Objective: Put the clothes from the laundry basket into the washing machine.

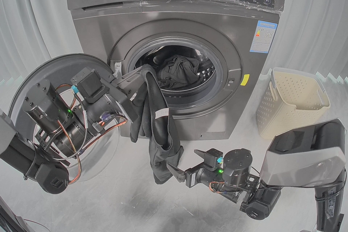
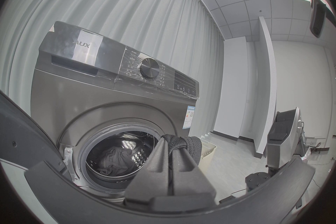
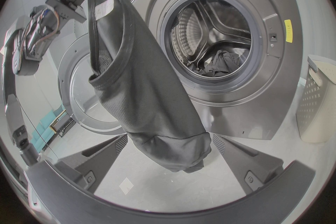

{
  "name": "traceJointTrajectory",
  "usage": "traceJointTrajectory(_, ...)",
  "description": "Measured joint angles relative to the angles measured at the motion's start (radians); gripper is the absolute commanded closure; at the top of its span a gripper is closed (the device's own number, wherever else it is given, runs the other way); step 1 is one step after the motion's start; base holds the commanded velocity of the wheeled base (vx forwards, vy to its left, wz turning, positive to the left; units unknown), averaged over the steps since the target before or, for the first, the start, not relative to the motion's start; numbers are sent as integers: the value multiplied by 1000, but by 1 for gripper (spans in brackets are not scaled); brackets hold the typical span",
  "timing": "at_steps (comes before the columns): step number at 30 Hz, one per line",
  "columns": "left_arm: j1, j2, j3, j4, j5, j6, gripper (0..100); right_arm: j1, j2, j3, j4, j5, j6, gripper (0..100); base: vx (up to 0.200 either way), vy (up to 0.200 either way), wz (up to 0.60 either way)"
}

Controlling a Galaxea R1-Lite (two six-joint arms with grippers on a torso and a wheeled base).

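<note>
A dark garment [image 1: 156, 124] hangs from my left gripper [image 1: 139, 75], which is shut on its top end just left of the washing machine [image 1: 174, 26] opening. The cloth drapes down in front of the machine's lower left rim. In the left wrist view the pads [image 2: 189, 172] pinch the bunched fabric [image 2: 182, 144]. My right gripper [image 1: 186, 164] stands open low down, its fingers [image 3: 105, 151] on either side of the garment's bottom hem [image 3: 168, 151]. Another dark piece of clothing [image 1: 177, 71] lies inside the drum.
The round door [image 1: 54, 73] is swung open to the left, behind my left arm. A cream perforated laundry basket [image 1: 293, 102] stands on the floor right of the machine. Grey curtains hang behind.
</note>
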Motion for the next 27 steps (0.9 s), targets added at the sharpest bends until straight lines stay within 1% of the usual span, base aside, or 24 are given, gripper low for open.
traceJointTrajectory(4, -5, 0, 0, 1, 0, 0, 100, 2, 44, -72, 6, 1, -25, 0, 0, 0, 0)
traceJointTrajectory(15, -18, -1, -1, 1, 0, -1, 100, -14, 128, -311, 112, -7, -37, 0, 0, 0, 0)
traceJointTrajectory(18, -19, -3, -4, 2, 0, -1, 100, -24, 146, -378, 151, -10, -52, 0, 0, 0, 0)
traceJointTrajectory(21, -20, -6, -6, 2, 1, -1, 100, -32, 162, -444, 169, -21, -62, 0, 0, 0, 0)
traceJointTrajectory(25, -21, -11, -11, 3, 1, -1, 100, -39, 190, -516, 174, -47, -71, 0, 0, 0, 0)
traceJointTrajectory(26, -21, -12, -11, 2, 1, -2, 100, -40, 198, -527, 168, -53, -73, 100, 0, 0, 0)
traceJointTrajectory(27, -22, -13, -11, 2, 1, -2, 100, -40, 205, -534, 156, -57, -73, 100, 0, 0, 0)
